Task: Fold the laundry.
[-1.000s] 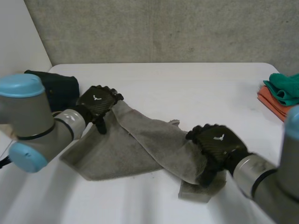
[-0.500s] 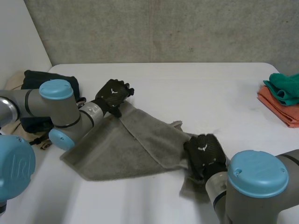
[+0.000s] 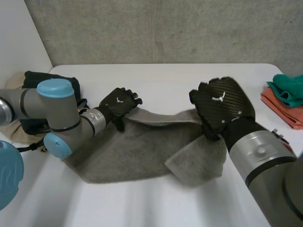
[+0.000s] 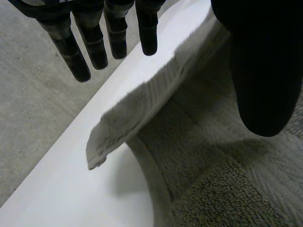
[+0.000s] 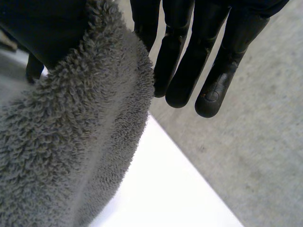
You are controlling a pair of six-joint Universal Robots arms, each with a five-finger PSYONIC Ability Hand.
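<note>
A grey towel (image 3: pixel 128 151) lies crumpled across the middle of the white table (image 3: pixel 180 80). My right hand (image 3: pixel 221 105) is raised above the table at the towel's right end. It is shut on that end, the thick pile (image 5: pixel 71 156) pinched between thumb and fingers (image 5: pixel 189 61). From there the far edge runs, lifted, to my left hand (image 3: pixel 118 103) at the towel's far left corner. That hand is open and straddles the raised edge (image 4: pixel 142 109): straight fingers (image 4: pixel 94 42) beyond it, thumb (image 4: pixel 260 71) over the towel.
A dark bundle of cloth (image 3: pixel 57 87) sits at the back left on something beige (image 3: pixel 14 130). Folded teal (image 3: pixel 289 87) and orange (image 3: pixel 284 108) cloths are stacked at the right edge. A concrete wall (image 3: pixel 165 28) stands behind the table.
My right hand has closed on the towel's right end and lifted it up and back, pulling the far edge off the table. My left hand has shifted slightly right along that edge.
</note>
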